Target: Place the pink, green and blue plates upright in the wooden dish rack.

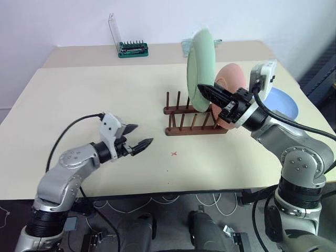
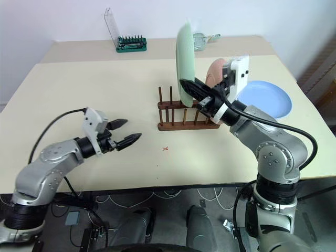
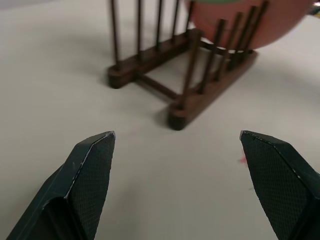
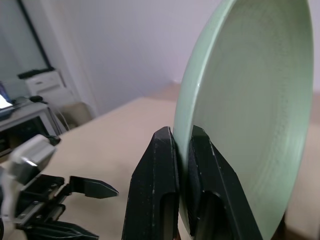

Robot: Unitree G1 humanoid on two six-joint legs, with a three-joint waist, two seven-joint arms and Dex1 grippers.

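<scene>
My right gripper (image 4: 181, 133) is shut on the rim of the green plate (image 1: 201, 67) and holds it upright over the middle of the wooden dish rack (image 1: 193, 125). The plate's lower edge reaches the peg tops; I cannot tell whether it sits between them. The pink plate (image 1: 233, 80) stands upright at the rack's right end, partly behind my right arm. Flat on the table to the right lies the blue plate (image 1: 285, 103). My left gripper (image 1: 137, 137) is open and holds nothing, low over the table left of the rack.
A green bit set with a raised clear lid (image 1: 132, 49) stands at the back of the table, and a small clear item (image 2: 202, 39) sits behind the green plate. A small red mark (image 1: 174, 153) is on the tabletop in front of the rack.
</scene>
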